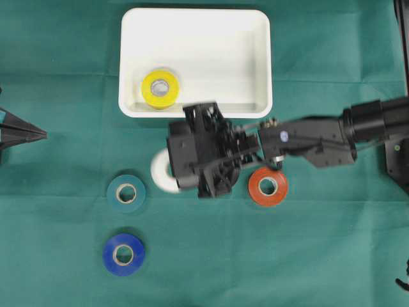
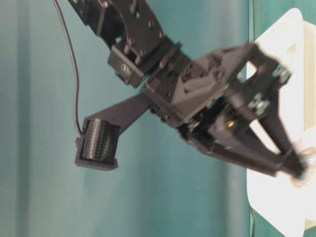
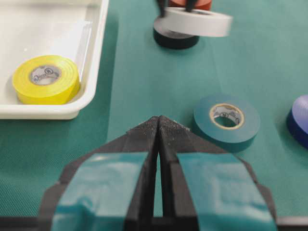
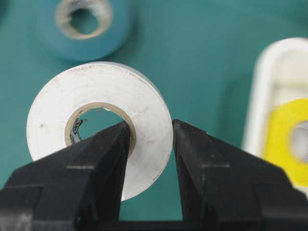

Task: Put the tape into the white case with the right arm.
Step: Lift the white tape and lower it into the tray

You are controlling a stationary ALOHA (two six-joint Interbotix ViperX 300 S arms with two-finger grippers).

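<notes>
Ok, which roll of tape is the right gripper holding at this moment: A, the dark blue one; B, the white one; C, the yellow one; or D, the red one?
B: the right wrist view shows the right gripper clamped on the wall of the white tape roll, one finger inside its core, while the yellow roll lies in the white case.

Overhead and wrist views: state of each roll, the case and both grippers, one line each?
White tape roll: pinched through its wall, lifted.
Yellow roll: flat inside white case.
Teal roll, blue roll, orange roll: flat on cloth.
Right gripper: shut on white roll.
Left gripper: shut, empty.
</notes>
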